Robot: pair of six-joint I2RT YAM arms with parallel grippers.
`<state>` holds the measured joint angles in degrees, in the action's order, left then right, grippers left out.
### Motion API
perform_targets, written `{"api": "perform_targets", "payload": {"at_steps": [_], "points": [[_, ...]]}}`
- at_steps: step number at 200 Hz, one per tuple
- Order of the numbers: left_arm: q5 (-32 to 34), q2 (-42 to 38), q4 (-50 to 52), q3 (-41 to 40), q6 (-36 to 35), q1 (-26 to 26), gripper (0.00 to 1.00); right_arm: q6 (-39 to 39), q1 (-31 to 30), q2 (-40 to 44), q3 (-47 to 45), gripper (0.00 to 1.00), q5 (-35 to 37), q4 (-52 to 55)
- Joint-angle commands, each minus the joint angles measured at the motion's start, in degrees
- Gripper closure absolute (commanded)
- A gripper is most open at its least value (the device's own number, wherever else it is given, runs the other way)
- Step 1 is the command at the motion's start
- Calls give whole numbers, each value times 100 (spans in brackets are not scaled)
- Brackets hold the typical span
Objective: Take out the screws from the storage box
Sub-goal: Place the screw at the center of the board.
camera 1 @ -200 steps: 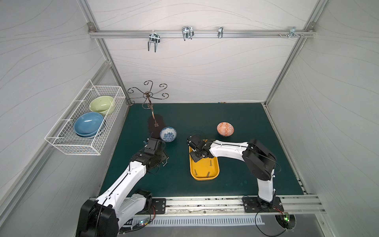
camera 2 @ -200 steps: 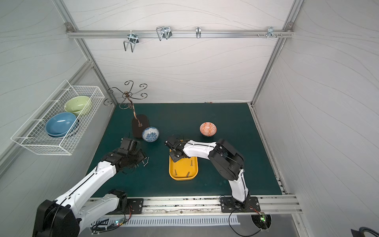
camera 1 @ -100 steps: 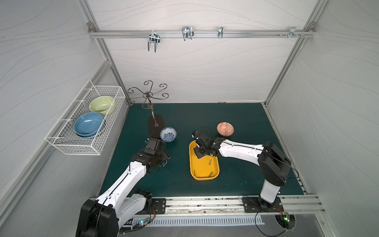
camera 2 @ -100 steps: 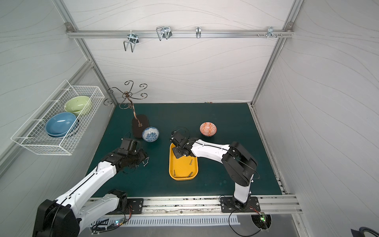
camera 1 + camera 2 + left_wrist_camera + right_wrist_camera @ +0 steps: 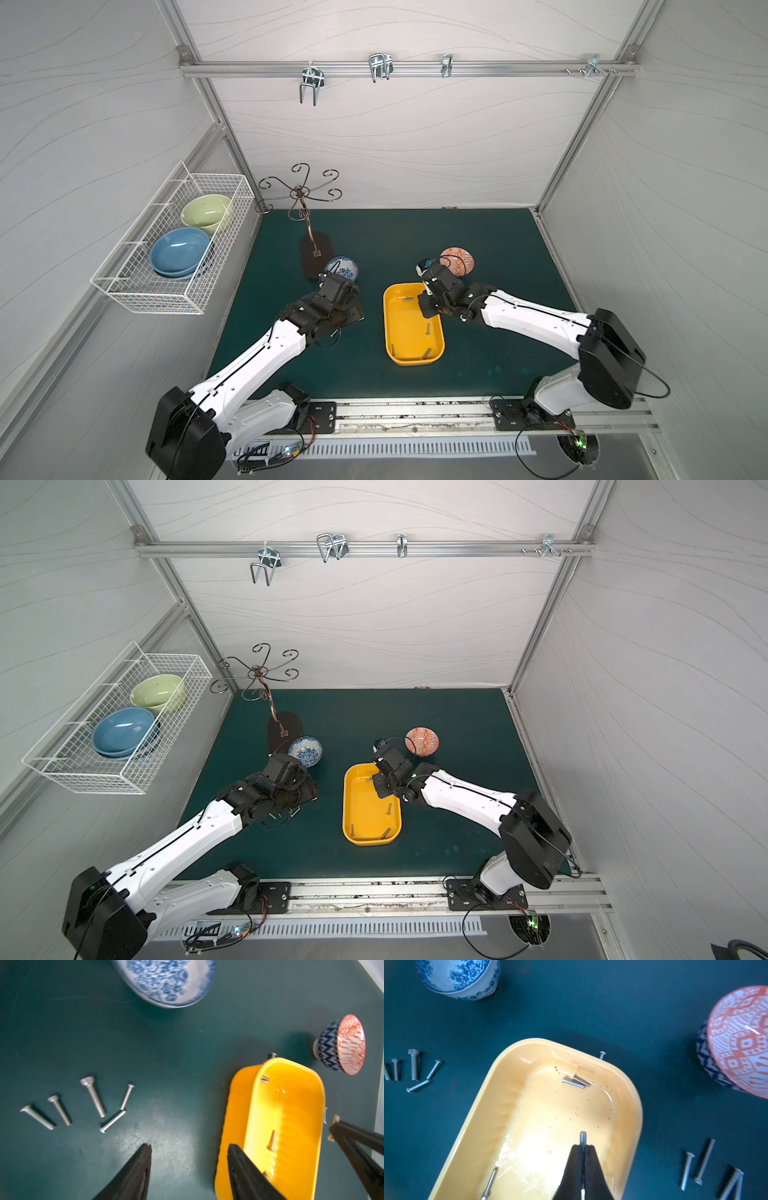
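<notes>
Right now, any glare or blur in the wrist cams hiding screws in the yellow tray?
Left wrist view: the tray floor is clear yellow, the blue bowl is blurred, the screws on the mat look sharp. Right wrist view: white glare washes the tray floor beside the right gripper, shut on a screw; the orange bowl is soft. Both top views: even light, screws tiny.

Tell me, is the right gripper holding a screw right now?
Yes, the right gripper is shut on a silver screw that sticks out past its tips, over the storage box.
</notes>
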<state>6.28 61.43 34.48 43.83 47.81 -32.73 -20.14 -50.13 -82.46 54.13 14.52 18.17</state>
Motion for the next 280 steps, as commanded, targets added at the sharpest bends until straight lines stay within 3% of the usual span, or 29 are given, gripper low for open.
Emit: {"api": "perform_targets", "payload": {"at_steps": [1,51,99,173,280], "points": [[333,286,100,473,67,-366,39,-207,300,587,-427,100,140,-4],[576,1095,219,1233,-1,-1124,40,-610,1327,1324,-1323,100,138,-98],[386,2006,271,2001,-571,-1407,40,-730,2002,835,-1592,100,-305,-503],[6,3134,215,2732,-1162,-1428,42,-652,2222,-49,-1381,100,-424,-713],[18,3994,-19,3128,-2023,-1420,45,-567,2244,-426,-1240,97,-478,-824]]}}
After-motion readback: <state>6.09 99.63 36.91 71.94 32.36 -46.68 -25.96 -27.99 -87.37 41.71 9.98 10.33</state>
